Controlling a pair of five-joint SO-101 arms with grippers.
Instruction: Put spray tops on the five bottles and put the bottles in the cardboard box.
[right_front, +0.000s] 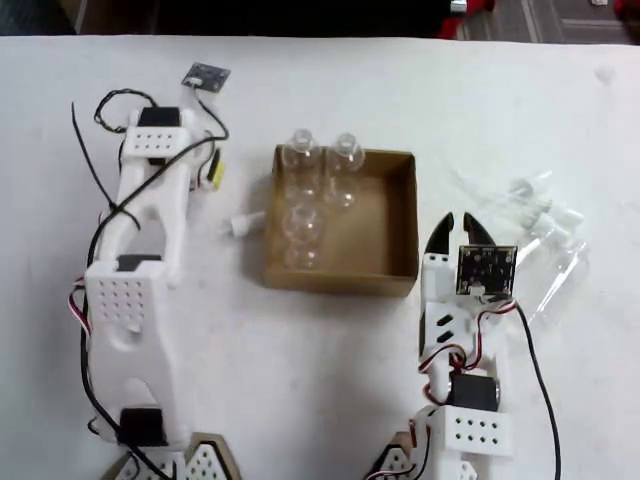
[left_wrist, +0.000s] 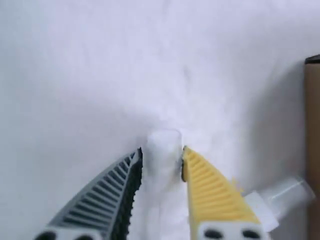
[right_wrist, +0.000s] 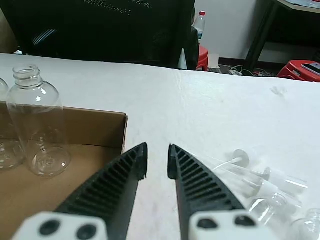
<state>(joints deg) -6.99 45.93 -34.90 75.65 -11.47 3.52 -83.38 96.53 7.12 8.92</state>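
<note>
My left claw (left_wrist: 161, 151) clenched on white spray top (left_wrist: 162, 140), left of cardboard box (right_front: 340, 276), table middle. Right claw (right_wrist: 157, 160) slightly parted, empty. Three bottles (right_front: 345, 158) boxed uncapped. Risk: pinch at very fingertips, top may squirt out or twist before capping.

No readable text, label or number shows on anything.

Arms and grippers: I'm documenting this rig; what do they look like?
The left arm and right arm are white plastic with perforated panels, black motors and cables. The left gripper has a grey ribbed finger and a yellow finger; the right gripper has two black ones, plus a circuit board and red wires.
</note>
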